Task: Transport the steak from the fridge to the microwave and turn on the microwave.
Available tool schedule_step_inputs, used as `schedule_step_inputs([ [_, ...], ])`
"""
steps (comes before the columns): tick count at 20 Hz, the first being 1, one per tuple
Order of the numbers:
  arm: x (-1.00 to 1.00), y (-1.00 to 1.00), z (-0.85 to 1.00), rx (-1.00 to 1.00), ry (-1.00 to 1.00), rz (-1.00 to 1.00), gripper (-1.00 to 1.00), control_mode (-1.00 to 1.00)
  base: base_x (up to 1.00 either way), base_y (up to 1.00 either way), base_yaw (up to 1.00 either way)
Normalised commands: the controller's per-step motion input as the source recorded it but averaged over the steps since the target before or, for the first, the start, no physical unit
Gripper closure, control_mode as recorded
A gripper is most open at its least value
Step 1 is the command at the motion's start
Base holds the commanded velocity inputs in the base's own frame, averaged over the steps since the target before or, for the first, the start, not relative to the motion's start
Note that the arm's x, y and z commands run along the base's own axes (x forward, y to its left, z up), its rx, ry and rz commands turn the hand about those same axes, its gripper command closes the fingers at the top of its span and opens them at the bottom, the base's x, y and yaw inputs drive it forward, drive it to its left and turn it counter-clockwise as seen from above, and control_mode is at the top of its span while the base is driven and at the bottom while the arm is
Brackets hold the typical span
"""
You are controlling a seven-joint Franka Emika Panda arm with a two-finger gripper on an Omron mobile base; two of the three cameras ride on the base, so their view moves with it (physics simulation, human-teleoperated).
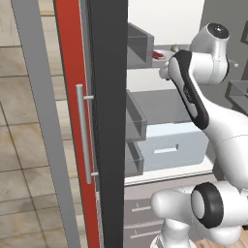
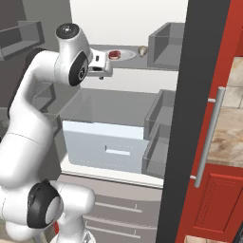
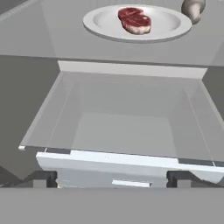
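Note:
The steak (image 3: 134, 19), a small dark-red slab with pale streaks, lies on a round grey plate (image 3: 98, 22) on a glass shelf inside the open fridge (image 1: 164, 19). It shows too in the left base view as the steak (image 1: 158, 54) and in the right base view as the steak (image 2: 114, 54). My gripper (image 3: 111, 179) is open with nothing between its fingers. It hovers in front of the shelf, short of the plate and above the white drawer (image 3: 131, 159). The microwave is out of view.
A small brownish ball (image 3: 192, 8) sits right beside the plate. Grey door bins (image 2: 163, 45) line the thick dark-edged fridge doors (image 1: 109, 121) on both sides. A red panel with a metal handle (image 2: 209, 137) stands at the right.

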Motion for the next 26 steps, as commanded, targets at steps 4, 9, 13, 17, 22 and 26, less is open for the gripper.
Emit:
schedule_step_inputs([
  [4, 0.44, 0.00, 0.09, 0.00, -0.22, 0.00, -1.00, -1.00, 0.00, 0.00, 0.00],
  [9, 0.48, -0.03, 0.13, 0.00, -0.11, -0.01, -1.00, -1.00, 0.00, 0.00, 0.00],
  [13, 0.32, -0.17, 0.55, 0.04, 0.00, 0.00, -1.00, -1.00, 0.00, 0.00, 0.00],
  [17, 0.09, -0.22, 0.57, 0.05, 0.00, 0.00, -1.00, -1.00, 0.00, 0.00, 0.00],
  [22, 0.30, -0.06, 0.08, 0.00, 0.00, 0.00, -1.00, -1.00, 0.00, 0.00, 0.00],
  [26, 0.53, 0.00, -0.03, -0.01, 0.00, 0.00, -1.00, -1.00, 0.00, 0.00, 0.00],
])
